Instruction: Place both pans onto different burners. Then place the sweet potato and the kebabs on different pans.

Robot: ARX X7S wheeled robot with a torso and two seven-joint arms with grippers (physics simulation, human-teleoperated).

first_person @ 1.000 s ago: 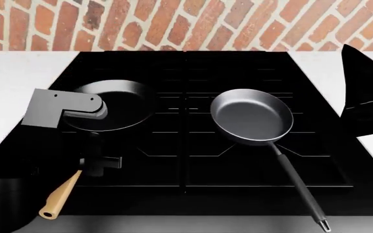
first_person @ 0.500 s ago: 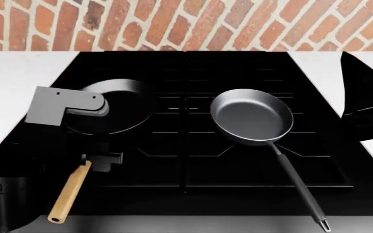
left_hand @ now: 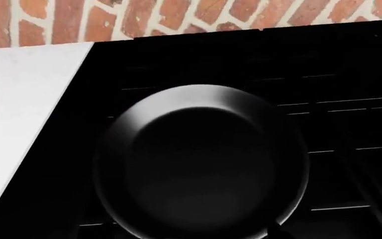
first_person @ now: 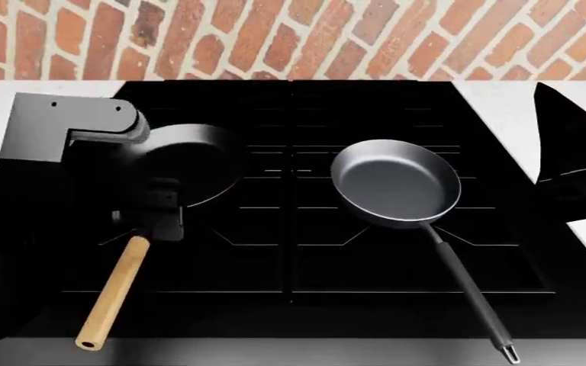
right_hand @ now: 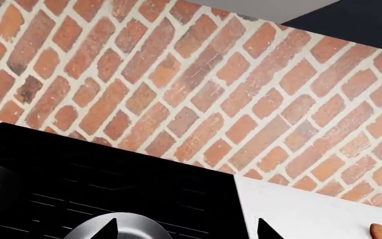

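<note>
The black pan [first_person: 186,164] with a light wooden handle [first_person: 115,293] rests on the left burners [first_person: 242,229]. It fills the left wrist view [left_hand: 201,159]. My left gripper [first_person: 161,213] hovers over the handle's root, and one dark fingertip [left_hand: 276,231] showing wide of centre means it is open. The dark grey pan [first_person: 395,183] sits on the right burners, its long thin handle [first_person: 471,293] pointing toward me. My right gripper [right_hand: 187,230] is open with nothing between its fingers, to the right of that pan. The sweet potato [right_hand: 379,230] lies on the white counter. The kebabs are out of view.
A brick wall [first_person: 293,38] backs the range. White counter [first_person: 28,122] flanks it on both sides. My right arm [first_person: 578,152] hangs over the right counter. The bulky left arm [first_person: 59,137] covers the range's left edge.
My left arm has lifted and drawn toward the far left, uncovering more of the wooden handle. The handle has swung slightly. The grey pan and right arm have stayed put.
</note>
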